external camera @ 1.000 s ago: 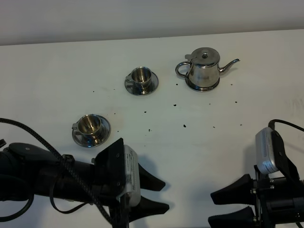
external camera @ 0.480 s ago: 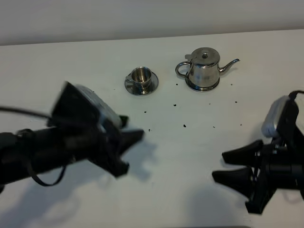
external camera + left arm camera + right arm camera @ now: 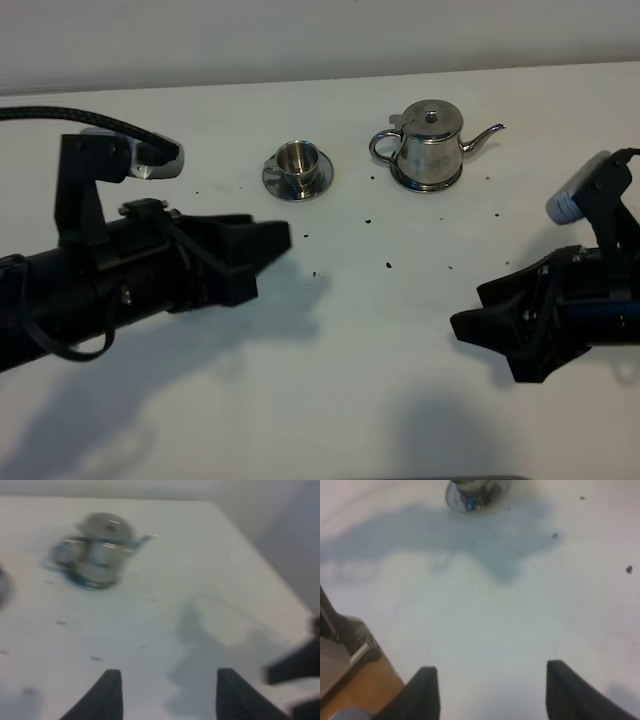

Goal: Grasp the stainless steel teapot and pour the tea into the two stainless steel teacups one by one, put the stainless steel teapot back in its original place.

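Note:
The stainless steel teapot (image 3: pixel 428 145) stands upright at the back right on its round steel disc (image 3: pixel 425 187), spout to the right. It shows blurred in the left wrist view (image 3: pixel 97 547). One teacup (image 3: pixel 297 163) on its saucer stands left of the teapot. The other teacup is hidden behind my left arm in the high view; a cup on a saucer (image 3: pixel 475 490) shows in the right wrist view. My left gripper (image 3: pixel 272 248) is open and empty, left of centre, pointing right. My right gripper (image 3: pixel 468 312) is open and empty at the right, pointing left.
Small dark specks (image 3: pixel 388 265) lie scattered on the white table (image 3: pixel 400 400) between the vessels and the grippers. The table's edge with a wooden floor (image 3: pixel 355 675) beyond shows in the right wrist view. A pale wall (image 3: pixel 300 35) runs along the back.
Both arms have moved up from the front edge toward the table's middle. My left arm has swung over the near-left teacup and now hides it. The teapot and the far cup have not moved.

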